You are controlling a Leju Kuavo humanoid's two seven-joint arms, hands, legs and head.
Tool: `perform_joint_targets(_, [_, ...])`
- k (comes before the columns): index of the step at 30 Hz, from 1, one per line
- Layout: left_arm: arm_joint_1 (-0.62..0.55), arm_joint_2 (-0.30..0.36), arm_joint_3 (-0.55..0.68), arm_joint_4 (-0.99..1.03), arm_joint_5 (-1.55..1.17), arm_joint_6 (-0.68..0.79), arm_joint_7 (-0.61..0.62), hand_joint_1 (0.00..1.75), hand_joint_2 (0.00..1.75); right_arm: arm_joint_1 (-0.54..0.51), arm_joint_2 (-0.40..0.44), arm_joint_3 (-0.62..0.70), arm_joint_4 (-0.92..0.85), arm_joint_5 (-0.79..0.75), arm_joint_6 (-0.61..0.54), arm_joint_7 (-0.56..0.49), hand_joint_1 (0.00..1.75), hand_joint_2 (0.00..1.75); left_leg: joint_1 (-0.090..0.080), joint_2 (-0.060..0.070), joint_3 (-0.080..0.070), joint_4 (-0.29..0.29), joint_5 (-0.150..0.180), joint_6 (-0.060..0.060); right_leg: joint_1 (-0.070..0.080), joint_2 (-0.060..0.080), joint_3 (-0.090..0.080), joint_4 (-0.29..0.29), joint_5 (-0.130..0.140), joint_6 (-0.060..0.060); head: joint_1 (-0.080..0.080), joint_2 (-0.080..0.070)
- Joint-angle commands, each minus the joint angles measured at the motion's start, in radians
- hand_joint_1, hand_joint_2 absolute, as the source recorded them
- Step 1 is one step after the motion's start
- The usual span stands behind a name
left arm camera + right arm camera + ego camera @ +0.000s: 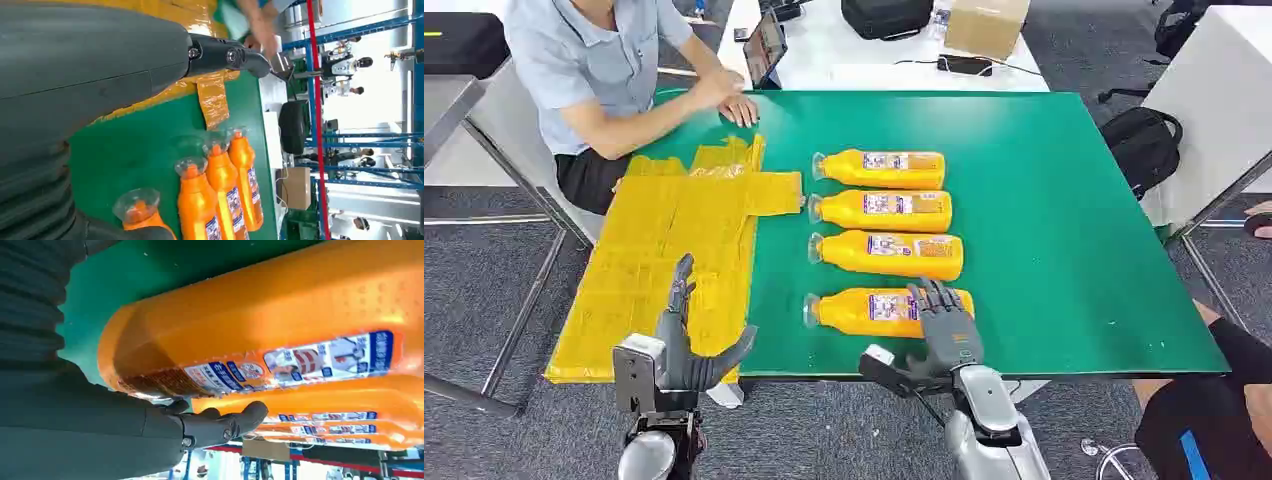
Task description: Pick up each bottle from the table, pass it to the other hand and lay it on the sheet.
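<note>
Several orange bottles lie side by side on the green table [1064, 230], caps toward the yellow sheet [664, 240]. My right hand [944, 325] reaches over the base end of the nearest bottle [864, 311], fingers stretched across its top and thumb spread out short of the table's front edge. In the right wrist view the fingers [225, 422] reach across that bottle [280, 315]. My left hand [679, 345] hovers open at the sheet's near edge, fingers apart and holding nothing. The left wrist view shows the left hand [100, 60], the sheet [212, 100] and the bottle row [220, 185].
A person sits at the table's far left corner with a hand [729, 95] resting by the sheet. Another person [1214, 400] is at the near right. A black backpack [1139, 140] lies on the floor to the right. A white table [864, 60] stands behind.
</note>
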State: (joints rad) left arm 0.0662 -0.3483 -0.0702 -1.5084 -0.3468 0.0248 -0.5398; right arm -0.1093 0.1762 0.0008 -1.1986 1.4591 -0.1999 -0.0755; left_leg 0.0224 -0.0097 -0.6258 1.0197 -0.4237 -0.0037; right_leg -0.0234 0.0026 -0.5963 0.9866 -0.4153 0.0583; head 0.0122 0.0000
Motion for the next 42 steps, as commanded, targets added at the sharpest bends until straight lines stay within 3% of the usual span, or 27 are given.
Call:
perform_joint_targets(1, [-0.044,-0.001,0.026,0.062,0.001,-0.002,0.006,0.0,1.75,-0.065,-0.034,-0.033,0.126,0.065,0.005,0.041,0.0,1.75,0.0,0.001,0.005,-0.001,-0.001,0.001,0.001,0.0,0.005,-0.002,-0.001,-0.003,0.0,0.0])
perform_joint_targets(7, [-0.042,-0.001,0.035,0.067,0.006,-0.007,0.002,0.0,1.75,-0.105,-0.033,-0.068,0.248,0.105,0.0,0.078,0.0,1.75,0.0,0.001,0.007,-0.002,-0.001,0.002,0.001,0.0,0.007,-0.003,-0.001,-0.003,0.0,0.0])
perform_joint_targets(13, [-0.044,-0.001,0.034,0.066,0.006,-0.006,0.002,0.0,1.75,-0.108,-0.035,-0.069,0.252,0.108,0.0,0.08,0.0,1.75,0.0,-0.001,0.006,-0.002,0.0,0.001,0.001,-0.002,0.007,-0.002,0.0,-0.002,0.0,0.0])
perform_joint_targets(21, [-0.04,-0.001,0.036,0.054,0.004,-0.006,0.001,0.0,1.75,-0.149,-0.076,0.009,0.338,0.112,-0.004,0.18,0.0,1.75,0.0,0.0,0.011,-0.002,0.0,0.002,0.001,-0.002,0.01,-0.003,0.0,-0.003,0.0,0.0])
perform_joint_targets(24, [-0.041,-0.001,0.038,0.054,0.003,-0.007,0.0,0.0,1.75,-0.17,-0.074,-0.01,0.365,0.112,0.022,0.173,0.0,1.75,0.0,0.001,0.013,-0.003,0.0,0.003,0.002,-0.001,0.012,-0.005,0.001,-0.005,0.0,0.0])
perform_joint_targets(25, [-0.042,-0.001,0.038,0.056,0.003,-0.009,-0.001,0.0,1.75,-0.176,-0.075,-0.018,0.384,0.112,0.033,0.167,0.14,1.75,0.0,0.002,0.013,-0.004,0.0,0.003,0.002,-0.001,0.012,-0.005,0.001,-0.006,0.0,0.0])
perform_joint_targets(26, [-0.044,-0.001,0.038,0.058,0.003,-0.01,-0.001,0.0,1.75,-0.18,-0.074,-0.025,0.405,0.112,0.038,0.164,1.31,1.75,0.0,0.0,0.012,-0.003,0.001,0.002,0.001,-0.003,0.012,-0.004,0.001,-0.004,0.0,0.0])
perform_joint_targets(27, [-0.045,-0.001,0.039,0.059,0.003,-0.01,-0.002,0.0,1.75,-0.182,-0.074,-0.034,0.424,0.112,0.04,0.156,1.73,1.75,0.0,-0.001,0.013,-0.003,0.001,0.002,0.002,-0.003,0.013,-0.004,0.001,-0.004,0.0,0.0])
perform_joint_targets(32, [-0.049,-0.001,0.042,0.063,0.007,-0.02,-0.009,0.0,1.75,-0.2,-0.076,-0.093,0.53,0.08,0.029,0.099,1.75,1.75,0.0,-0.001,0.015,-0.004,0.001,0.003,0.002,-0.003,0.014,-0.006,0.002,-0.004,0.0,0.0])
perform_joint_targets(42, [-0.052,-0.001,0.045,0.067,0.011,-0.024,-0.011,0.0,1.75,-0.197,-0.078,-0.118,0.557,0.05,0.032,0.065,1.75,1.75,0.001,0.002,0.026,-0.002,-0.004,0.002,0.002,0.002,0.013,-0.006,0.0,-0.003,0.0,0.0])
